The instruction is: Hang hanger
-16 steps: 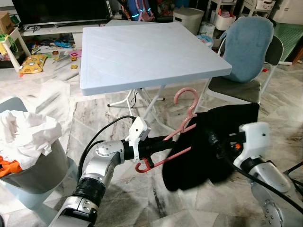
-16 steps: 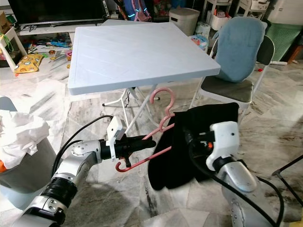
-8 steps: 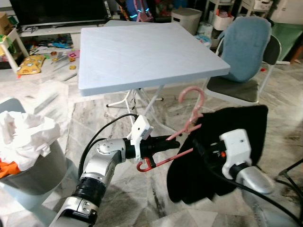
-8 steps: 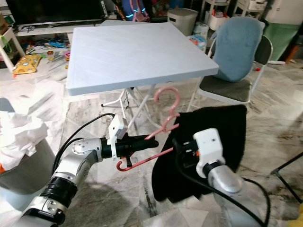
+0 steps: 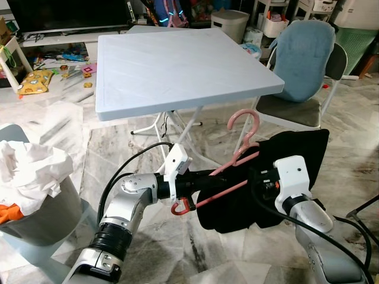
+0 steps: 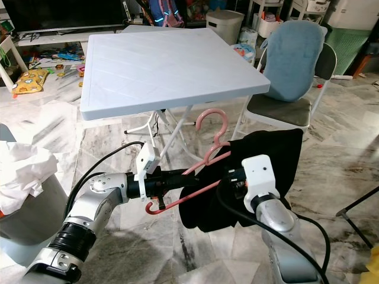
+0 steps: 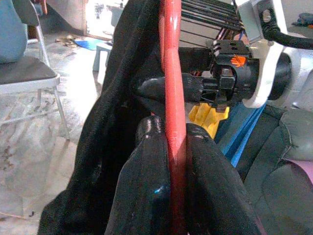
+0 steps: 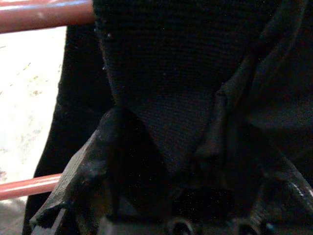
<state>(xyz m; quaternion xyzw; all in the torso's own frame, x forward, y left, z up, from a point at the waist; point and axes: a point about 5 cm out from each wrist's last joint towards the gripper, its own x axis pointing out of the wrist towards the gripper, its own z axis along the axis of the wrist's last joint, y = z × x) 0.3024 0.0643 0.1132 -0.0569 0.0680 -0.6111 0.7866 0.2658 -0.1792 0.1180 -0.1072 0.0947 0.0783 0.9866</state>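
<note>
Black garment at about the same height as before; left gripper clamped on hanger, right gripper open at cloth.

Head stereo pair: high vantage, facing forward and down. Pale blue table in upper centre of frame, chair upper right, laundry bin at left edge. Both eyes share same scene, right eye shifted slightly.

Left wrist camera: very near, looking along own fingers at red hanger bar down frame centre; black garment alongside.

Right wrist camera: extremely close, dark fabric across frame, hanger bars at left edge. Both wrist views share hanger and garment with head views.
</note>
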